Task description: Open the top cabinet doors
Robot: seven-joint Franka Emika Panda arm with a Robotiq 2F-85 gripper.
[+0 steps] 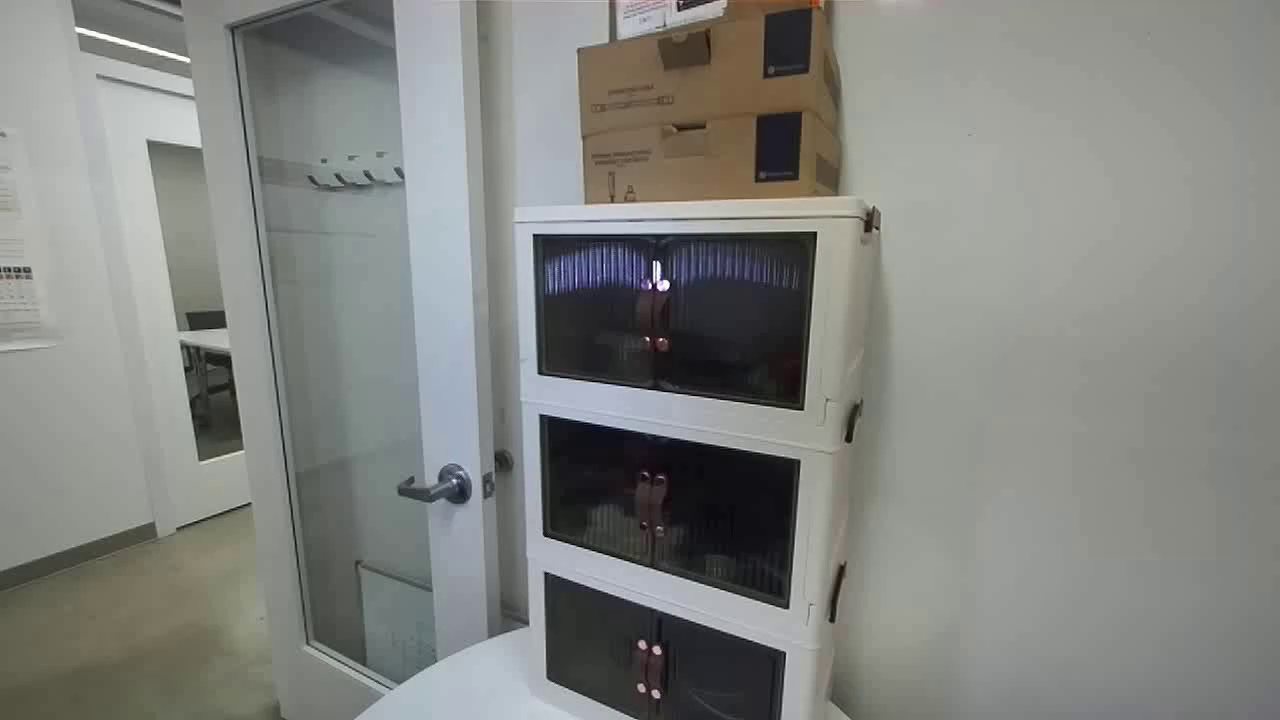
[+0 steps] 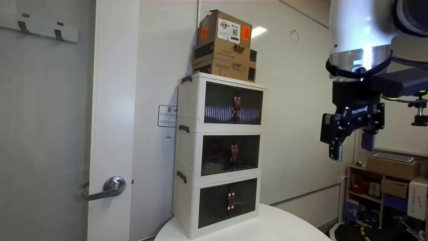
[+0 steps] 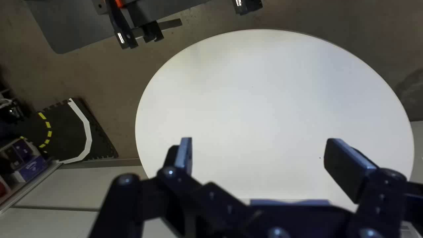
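The top cabinet doors [image 1: 735, 325] are two dark, smoky, ribbed panels on the uppermost tier of the white stacked cabinet [image 1: 843, 310]. They are shut in both exterior views, and also show in an exterior view [image 2: 219, 103]. Two reddish-brown strap handles [image 2: 236, 105] sit side by side at their centre seam. My gripper [image 2: 352, 151] hangs pointing down, well to the right of the cabinet and apart from it. In the wrist view the gripper [image 3: 259, 142] has its fingers wide apart with nothing between them. The cabinet doors cannot be made out in the wrist view.
Cardboard boxes [image 1: 710, 85] are stacked on the cabinet. Middle doors [image 2: 230, 155] and lowest doors [image 2: 227, 202] are shut. The cabinet stands on a round white table [image 3: 264, 99]. A glass-panelled door [image 1: 445, 300] with a lever handle [image 1: 435, 487] stands beside it. Shelves [image 2: 381, 194] stand behind the arm.
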